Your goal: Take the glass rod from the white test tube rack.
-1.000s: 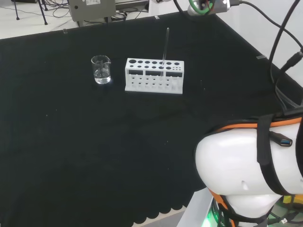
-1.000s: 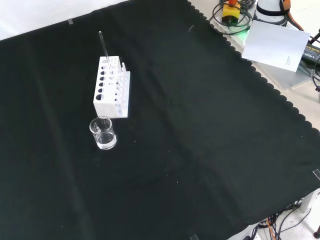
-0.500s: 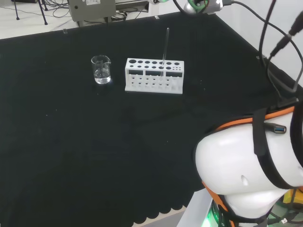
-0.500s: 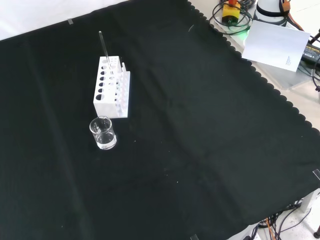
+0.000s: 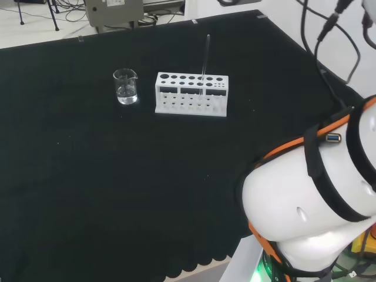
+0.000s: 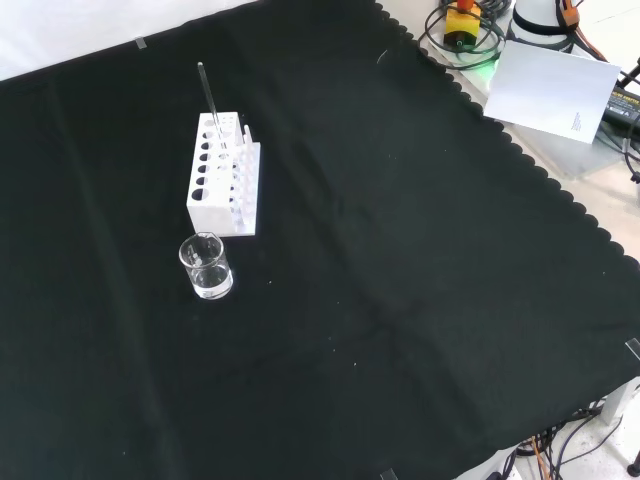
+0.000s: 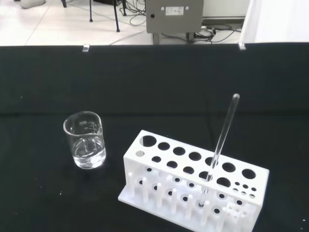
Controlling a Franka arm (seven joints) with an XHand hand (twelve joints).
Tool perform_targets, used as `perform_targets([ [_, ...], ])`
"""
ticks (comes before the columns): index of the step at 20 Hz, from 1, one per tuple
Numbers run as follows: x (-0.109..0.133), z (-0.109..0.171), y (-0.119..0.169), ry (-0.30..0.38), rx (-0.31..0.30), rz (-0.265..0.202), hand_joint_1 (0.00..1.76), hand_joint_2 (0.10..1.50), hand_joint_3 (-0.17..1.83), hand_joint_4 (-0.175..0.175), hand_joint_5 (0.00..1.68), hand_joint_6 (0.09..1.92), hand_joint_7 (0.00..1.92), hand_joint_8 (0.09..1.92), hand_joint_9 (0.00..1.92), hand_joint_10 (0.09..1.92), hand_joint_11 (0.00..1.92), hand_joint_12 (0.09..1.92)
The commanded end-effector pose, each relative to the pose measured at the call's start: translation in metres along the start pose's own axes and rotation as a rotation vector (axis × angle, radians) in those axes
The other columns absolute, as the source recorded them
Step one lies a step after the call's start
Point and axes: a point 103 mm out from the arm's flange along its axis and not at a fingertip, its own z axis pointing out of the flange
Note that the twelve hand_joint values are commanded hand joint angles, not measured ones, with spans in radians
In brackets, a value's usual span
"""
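Note:
A white test tube rack [image 5: 191, 93] [image 6: 224, 173] [image 7: 193, 186] stands on the black cloth, its top full of round holes. A clear glass rod [image 5: 205, 57] [image 6: 208, 100] [image 7: 222, 136] leans in one of the holes, near the rack's right end in the head view, its upper end well above the rack. Nothing touches the rod. In the wrist view both rack and rod appear from some distance.
A small clear beaker [image 5: 126, 86] [image 6: 206, 266] [image 7: 85, 145] with a little clear liquid stands beside the rack's end. The arm's white links [image 5: 311, 205] fill the head view's lower right. A white sheet [image 6: 555, 88] and cables lie beyond the cloth's scalloped edge.
In the head view the arm's white link and its cables have swung to the left and upward. Rack, rod and beaker have stayed put.

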Motion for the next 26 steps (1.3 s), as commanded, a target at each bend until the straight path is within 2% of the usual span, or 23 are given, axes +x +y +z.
perform_targets([
  [1,-0.012,0.02,0.052,0.011,-0.001,-0.024,0.57,0.96,0.44,-0.175,0.44,0.12,0.56,1.01,0.74,0.97,0.43,1.38],
  [5,-0.021,0.032,0.065,0.019,0.02,-0.019,0.58,0.96,0.43,-0.175,0.46,0.19,0.59,1.04,0.77,1.01,0.47,1.37],
  [10,-0.035,0.048,0.083,0.036,0.026,-0.007,0.58,0.97,0.43,-0.175,0.33,0.59,0.61,1.07,0.79,1.04,0.51,1.36],
  [12,-0.039,0.053,0.09,0.04,0.027,-0.001,0.58,0.97,0.43,-0.175,0.32,0.68,0.62,1.08,0.8,1.05,0.53,1.36],
  [17,-0.051,0.065,0.106,0.05,0.031,0.007,0.59,0.97,0.44,-0.175,0.31,0.79,0.64,1.1,0.82,1.07,0.57,1.35],
  [26,-0.074,0.089,0.124,0.058,0.063,0.032,0.6,0.97,0.44,-0.175,0.31,0.86,0.65,1.12,0.87,1.15,0.68,1.34],
])
